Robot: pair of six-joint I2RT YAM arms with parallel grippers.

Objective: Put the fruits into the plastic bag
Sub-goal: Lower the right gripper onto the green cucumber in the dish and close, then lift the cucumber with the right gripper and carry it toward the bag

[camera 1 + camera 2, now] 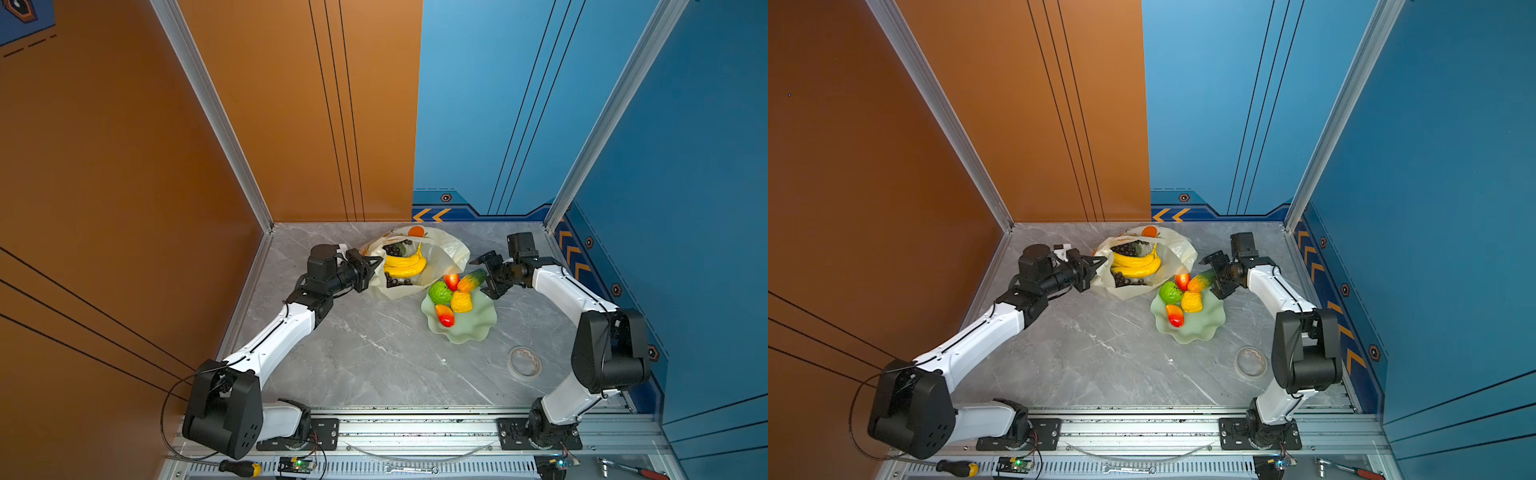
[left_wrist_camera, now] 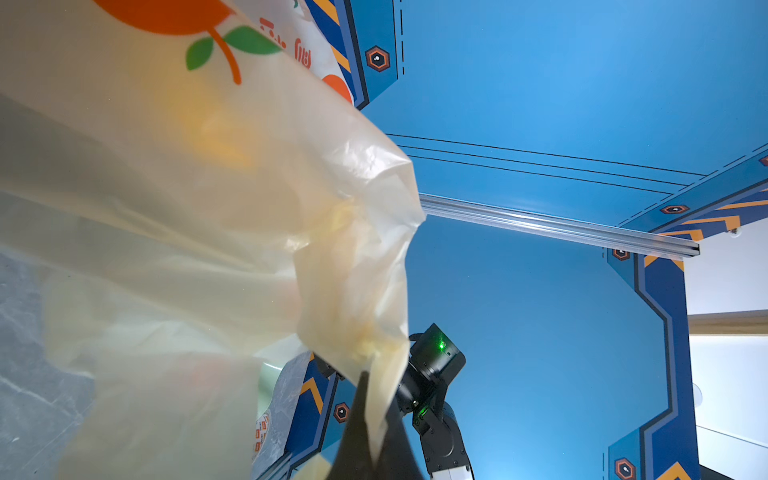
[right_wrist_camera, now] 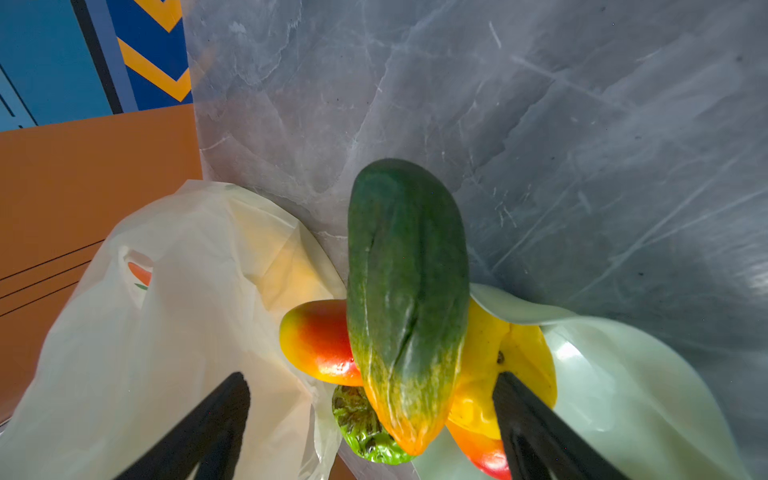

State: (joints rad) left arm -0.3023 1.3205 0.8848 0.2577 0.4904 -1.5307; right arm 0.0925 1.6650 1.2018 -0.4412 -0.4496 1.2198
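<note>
Bordering grey marble tabletop (image 1: 374,357): blue wall (image 1: 478,104)

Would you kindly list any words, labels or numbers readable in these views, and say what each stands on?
No text reads clearly.
Orange lettering on the plastic bag: creased and cut off, unreadable.
Small orange print elsewhere on the bag: too small.
Wall panels: only chevron arrows and hexagon marks, no words.

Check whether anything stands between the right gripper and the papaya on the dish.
Nothing visible does. In the right wrist view the right gripper is open, its jaws either side of the papaya and clear of it. The mango and yellow fruit lie beside it on the dish, seemingly lower than the jaws.
</note>
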